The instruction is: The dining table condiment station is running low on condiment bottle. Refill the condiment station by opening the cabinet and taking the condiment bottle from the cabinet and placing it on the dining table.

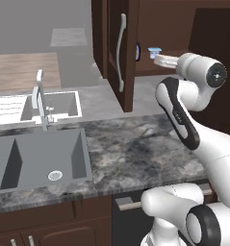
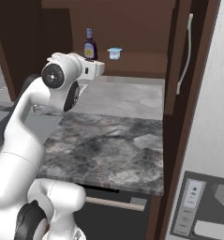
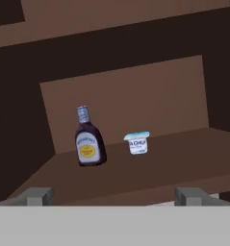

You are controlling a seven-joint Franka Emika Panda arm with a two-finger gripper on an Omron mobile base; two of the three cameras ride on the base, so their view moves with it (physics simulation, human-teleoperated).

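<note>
The cabinet [image 2: 179, 61] is opened; the condiment bottle [image 3: 89, 139] (shelved) is faced by the open, empty hand [image 3: 114, 196].

Dark purple condiment bottle [image 3: 89, 143] with yellow-white label, dark brown cabinet [image 3: 135, 101], grey marbled counter [image 1: 135, 149].

Bottle [image 3: 90, 144]: dark purple body, pale yellow-and-white label, lighter cap; upright on the cabinet shelf, left of a small white cup and apart from it.
Cabinet [image 1: 117, 29]: tall, dark brown wood; doors open; long curved silver bar handles; shelf interior exposed.
</note>
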